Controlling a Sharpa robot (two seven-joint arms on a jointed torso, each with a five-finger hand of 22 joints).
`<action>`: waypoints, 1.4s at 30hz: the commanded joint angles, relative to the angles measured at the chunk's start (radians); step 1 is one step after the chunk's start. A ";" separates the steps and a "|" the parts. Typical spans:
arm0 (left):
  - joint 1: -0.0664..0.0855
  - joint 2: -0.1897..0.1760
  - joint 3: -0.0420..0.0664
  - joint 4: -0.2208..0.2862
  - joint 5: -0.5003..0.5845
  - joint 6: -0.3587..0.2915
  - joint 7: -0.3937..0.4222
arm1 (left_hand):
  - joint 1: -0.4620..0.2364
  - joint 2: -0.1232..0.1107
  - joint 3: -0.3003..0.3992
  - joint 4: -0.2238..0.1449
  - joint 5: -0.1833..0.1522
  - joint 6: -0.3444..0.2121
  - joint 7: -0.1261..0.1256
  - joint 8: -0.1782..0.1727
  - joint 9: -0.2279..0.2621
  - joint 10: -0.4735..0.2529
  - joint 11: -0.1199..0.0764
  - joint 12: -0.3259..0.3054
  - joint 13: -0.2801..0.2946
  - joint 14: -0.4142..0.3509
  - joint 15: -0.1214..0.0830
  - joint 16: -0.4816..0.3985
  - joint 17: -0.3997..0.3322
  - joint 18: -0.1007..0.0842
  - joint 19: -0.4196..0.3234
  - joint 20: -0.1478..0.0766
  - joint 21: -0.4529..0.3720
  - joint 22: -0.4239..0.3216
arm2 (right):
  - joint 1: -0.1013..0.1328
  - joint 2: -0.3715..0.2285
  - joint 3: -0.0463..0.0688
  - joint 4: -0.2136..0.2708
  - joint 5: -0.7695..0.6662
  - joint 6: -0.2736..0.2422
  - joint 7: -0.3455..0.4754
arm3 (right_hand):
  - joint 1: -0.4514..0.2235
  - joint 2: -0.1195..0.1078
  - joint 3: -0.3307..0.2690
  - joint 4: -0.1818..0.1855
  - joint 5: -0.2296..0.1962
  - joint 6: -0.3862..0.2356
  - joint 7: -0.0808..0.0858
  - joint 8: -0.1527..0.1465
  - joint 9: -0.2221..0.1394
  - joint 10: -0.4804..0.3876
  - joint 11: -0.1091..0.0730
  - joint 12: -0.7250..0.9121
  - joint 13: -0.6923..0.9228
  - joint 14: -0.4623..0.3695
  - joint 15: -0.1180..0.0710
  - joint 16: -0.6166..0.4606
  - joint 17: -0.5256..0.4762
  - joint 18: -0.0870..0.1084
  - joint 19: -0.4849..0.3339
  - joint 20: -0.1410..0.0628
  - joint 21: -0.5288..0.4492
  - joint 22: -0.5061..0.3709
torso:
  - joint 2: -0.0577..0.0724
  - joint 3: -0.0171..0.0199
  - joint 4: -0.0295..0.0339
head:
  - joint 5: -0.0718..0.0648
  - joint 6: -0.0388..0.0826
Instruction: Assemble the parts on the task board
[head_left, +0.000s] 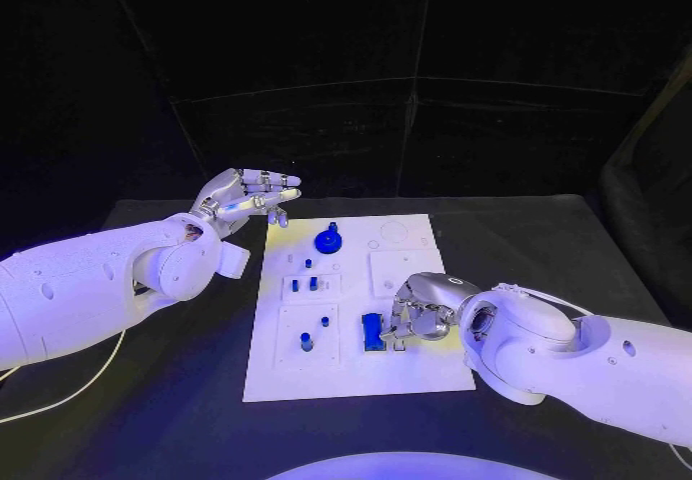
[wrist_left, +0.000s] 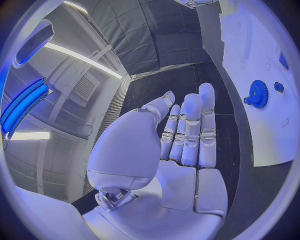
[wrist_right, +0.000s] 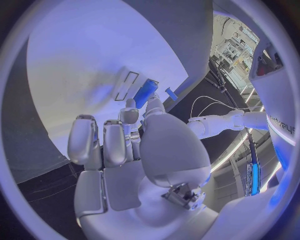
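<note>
The white task board (head_left: 418, 370) lies in the middle of the black table. My right hand (head_left: 418, 305) hangs over its near right part, fingers curled down. Thumb and a fingertip (wrist_right: 129, 114) hover above a blue block (head_left: 375, 331), which in the right wrist view (wrist_right: 145, 92) sits beside a rectangular slot (wrist_right: 125, 85). My left hand (head_left: 248, 195) is raised off the board's far left corner, fingers stretched out and holding nothing; its fingers (wrist_left: 190, 130) lie straight in the left wrist view. A blue gear (head_left: 329, 240) stands at the board's far end.
Small blue pegs (head_left: 306, 284) stand in the board's left column, with more nearer me (head_left: 306, 341). The left wrist view shows the gear (wrist_left: 258, 93) and a small blue piece (wrist_left: 278, 87) on the board (wrist_left: 262, 140). A white cable (head_left: 72, 390) lies at the left.
</note>
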 joint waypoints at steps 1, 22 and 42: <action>0.002 -0.001 0.001 0.003 0.003 0.011 0.003 | -0.002 0.005 -0.003 -0.004 0.000 -0.002 0.004 0.005 -0.001 -0.006 -0.002 0.006 -0.001 -0.008 -0.001 -0.005 -0.001 0.006 0.000 0.001 -0.003 -0.001 | 0.001 -0.024 0.000 0.013 0.069 -0.089 0.070 | 0.000 0.002 -0.008 0.002 0.011 -0.030 0.008 -0.015 -0.006 -0.013 0.006 -0.010 -0.007 0.038 0.000 -0.005 -0.002 -0.008 -0.003 0.004 -0.004 -0.006 | 0.000 0.0000 -0.0006 | -0.002 0.002; 0.001 0.000 0.000 0.002 0.003 0.012 0.004 | -0.002 0.005 -0.003 -0.004 0.000 -0.002 0.004 0.005 -0.001 -0.006 -0.002 0.006 -0.001 -0.008 -0.001 -0.005 -0.001 0.006 0.000 0.001 -0.003 -0.001 | 0.066 -0.225 0.001 -0.010 0.306 -0.186 0.215 | 0.099 0.034 -0.002 -0.043 0.078 -0.102 0.044 -0.100 -0.058 -0.032 0.034 -0.019 -0.011 0.034 0.024 -0.018 -0.013 -0.003 -0.017 0.028 -0.015 -0.023 | -0.012 -0.0023 -0.0112 | -0.082 0.014; 0.001 0.005 0.000 -0.005 0.003 0.013 0.004 | -0.002 0.006 -0.004 -0.004 0.000 -0.002 0.004 0.006 -0.001 -0.008 -0.002 0.008 -0.001 -0.009 0.000 -0.004 -0.003 0.006 0.000 0.001 -0.005 -0.003 | 0.089 -0.307 0.002 -0.065 0.301 -0.061 0.155 | 0.094 0.042 -0.017 -0.036 0.103 -0.087 0.042 -0.111 -0.071 -0.029 0.033 -0.018 -0.011 0.035 0.024 -0.017 -0.010 -0.004 -0.015 0.028 -0.014 -0.021 | -0.014 -0.0041 -0.0136 | -0.171 0.020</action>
